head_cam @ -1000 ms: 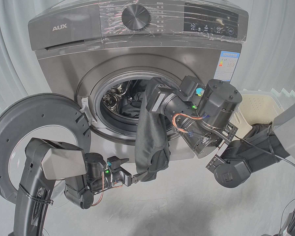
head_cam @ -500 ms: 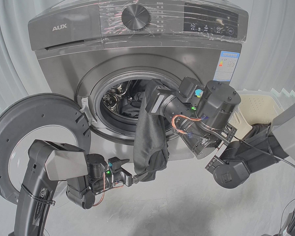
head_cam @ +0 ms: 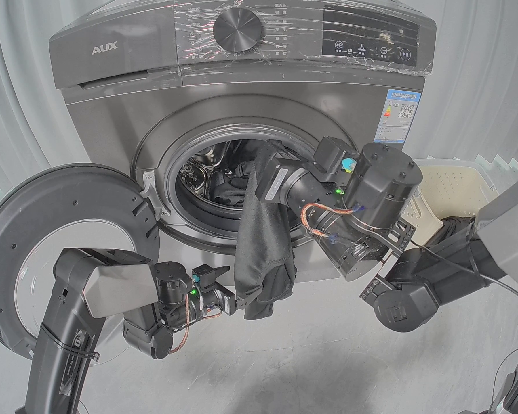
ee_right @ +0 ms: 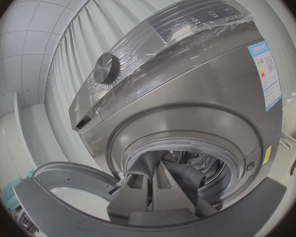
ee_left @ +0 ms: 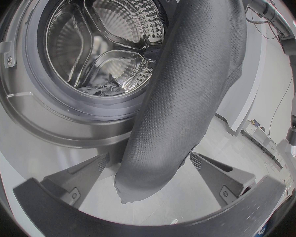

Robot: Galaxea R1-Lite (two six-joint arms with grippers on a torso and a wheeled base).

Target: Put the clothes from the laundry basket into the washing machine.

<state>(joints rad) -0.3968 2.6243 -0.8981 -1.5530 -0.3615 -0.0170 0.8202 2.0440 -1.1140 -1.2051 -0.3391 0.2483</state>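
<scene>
Head view: garment point(head_cam: 265, 242) across drum mouth point(head_cam: 204, 171)

Both arms are dark grey and matte. Just behind the left gripper point(head_cam: 244, 302) sit a teal plug point(head_cam: 201, 271), a green light point(head_cam: 194, 292) and a looped copper cable point(head_cam: 181, 330). Farther back come a pale grey angular panel point(head_cam: 119, 286) and a black cable tie point(head_cam: 69, 349). Its wedge fingers point(ee_left: 220, 178) carry ribbed pads point(ee_left: 103, 158) and a screw point(ee_left: 73, 194). Behind the right gripper point(ee_right: 151, 190) are a white label strip point(head_cam: 279, 180), a braided copper lead point(head_cam: 319, 211), a black drum joint point(head_cam: 384, 173) dotted with screws, and a perforated bracket point(head_cam: 394, 240).
</scene>
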